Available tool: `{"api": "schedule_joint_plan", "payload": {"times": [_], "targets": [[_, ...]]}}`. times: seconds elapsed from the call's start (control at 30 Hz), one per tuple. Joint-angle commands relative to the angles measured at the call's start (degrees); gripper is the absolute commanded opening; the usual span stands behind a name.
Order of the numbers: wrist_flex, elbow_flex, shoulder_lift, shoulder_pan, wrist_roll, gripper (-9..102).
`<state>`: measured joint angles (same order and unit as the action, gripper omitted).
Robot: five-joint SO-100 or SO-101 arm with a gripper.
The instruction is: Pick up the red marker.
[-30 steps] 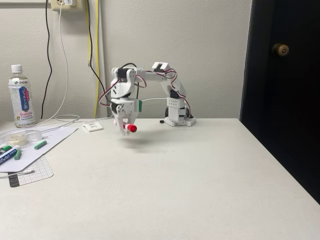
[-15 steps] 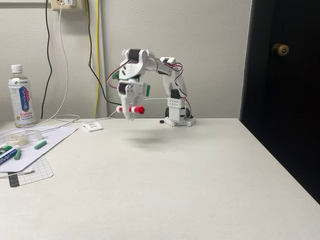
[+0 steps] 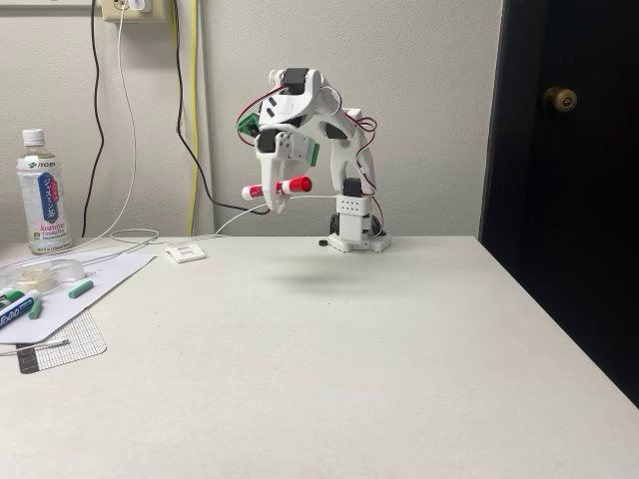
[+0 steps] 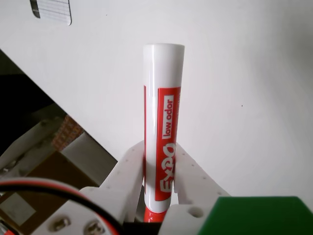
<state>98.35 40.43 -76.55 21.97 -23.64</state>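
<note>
The red marker (image 3: pixel 284 187) hangs level in the air, well above the table, its red cap pointing right in the fixed view. My white gripper (image 3: pixel 274 203) is shut on its barrel near the middle. In the wrist view the red marker (image 4: pixel 163 122) runs straight up the frame, white barrel with a red printed label, and the gripper (image 4: pixel 160 161) clamps it from both sides low in the frame. The cap end is hidden behind the gripper body there.
At the left table edge lie a blue-labelled marker (image 3: pixel 15 311), small green-capped markers (image 3: pixel 80 288), a clear round case (image 3: pixel 40 272) and paper. A tea bottle (image 3: pixel 43 193) stands behind them. Cables hang down the wall. A dark door (image 3: pixel 559 180) borders the right side.
The arm has lifted and pulled back toward its base, carrying the red marker up and to the right, from just above the table to well above it.
</note>
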Motion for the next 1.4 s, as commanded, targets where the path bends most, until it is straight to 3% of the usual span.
{"api": "schedule_joint_plan", "payload": {"times": [0.0, 1.37], "targets": [[-0.62, -1.05, -4.75, -1.14, 0.09, 0], [-6.68, -0.53, -24.08, -23.55, 12.48, 0]]}}
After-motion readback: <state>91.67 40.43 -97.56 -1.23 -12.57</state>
